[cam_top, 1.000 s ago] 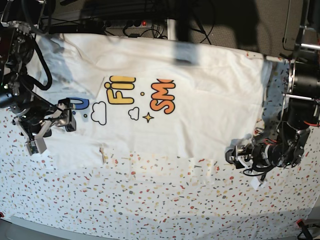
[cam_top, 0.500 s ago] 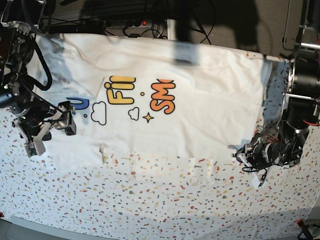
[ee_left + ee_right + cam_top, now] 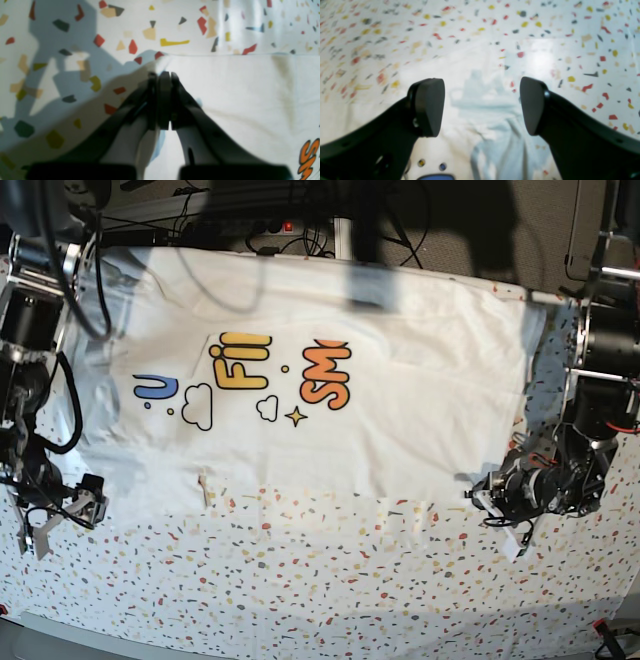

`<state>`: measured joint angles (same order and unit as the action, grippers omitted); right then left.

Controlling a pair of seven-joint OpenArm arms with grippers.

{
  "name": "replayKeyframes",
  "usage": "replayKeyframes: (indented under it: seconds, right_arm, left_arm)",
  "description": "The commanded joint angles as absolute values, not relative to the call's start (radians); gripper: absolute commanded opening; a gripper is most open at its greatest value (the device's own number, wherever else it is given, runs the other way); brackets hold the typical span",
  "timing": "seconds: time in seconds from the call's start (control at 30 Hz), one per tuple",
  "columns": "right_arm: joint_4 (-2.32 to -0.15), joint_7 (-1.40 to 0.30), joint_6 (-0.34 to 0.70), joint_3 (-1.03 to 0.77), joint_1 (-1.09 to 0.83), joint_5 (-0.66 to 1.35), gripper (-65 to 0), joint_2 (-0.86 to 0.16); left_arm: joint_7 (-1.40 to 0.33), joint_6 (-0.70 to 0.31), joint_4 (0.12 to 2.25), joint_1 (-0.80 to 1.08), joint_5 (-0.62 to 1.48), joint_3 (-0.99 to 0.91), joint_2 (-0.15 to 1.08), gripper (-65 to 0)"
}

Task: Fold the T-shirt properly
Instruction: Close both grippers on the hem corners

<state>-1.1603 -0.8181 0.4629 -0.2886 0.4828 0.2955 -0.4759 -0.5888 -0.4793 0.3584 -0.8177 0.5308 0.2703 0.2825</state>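
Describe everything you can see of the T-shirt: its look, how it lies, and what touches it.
The T-shirt is large, white, soft cloth, spread nearly flat and print-up on the speckled table cover. Its print shows a blue U, yellow and orange letters, white clouds and a star. Light creases run across it. The left gripper is shut at its lower edge by one corner, apparently pinching the hem. The right gripper hangs open above wrinkled cloth at the opposite side, holding nothing.

arms: black, exposed cables (image 3: pixel 70 330) | end effector fingers (image 3: pixel 427 107): black, rounded pads, small screws
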Motion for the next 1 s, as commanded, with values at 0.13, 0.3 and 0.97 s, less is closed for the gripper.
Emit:
replayKeyframes:
  seconds: [0.13, 0.3, 0.97]
  right_arm:
    - [-0.867, -0.773, 0.46, -0.294, 0.704, 0.238, -19.0, -0.509]
    - [-0.641, -0.717, 0.465, -0.294, 0.794, 0.161, -19.0, -0.514]
    - [-0.496, -0.718, 0.573, -0.294, 0.691, 0.163, -19.0, -0.527]
  left_arm:
    - [-0.575, -0.483, 0.375, -0.856, 0.543, 0.268, 0.291, -65.0]
    - [-0.581, -0.483, 0.375, -0.856, 0.543, 0.268, 0.291, -65.0]
    - [-0.598, -0.483, 0.375, -0.855, 0.549, 0.268, 0.291, -65.0]
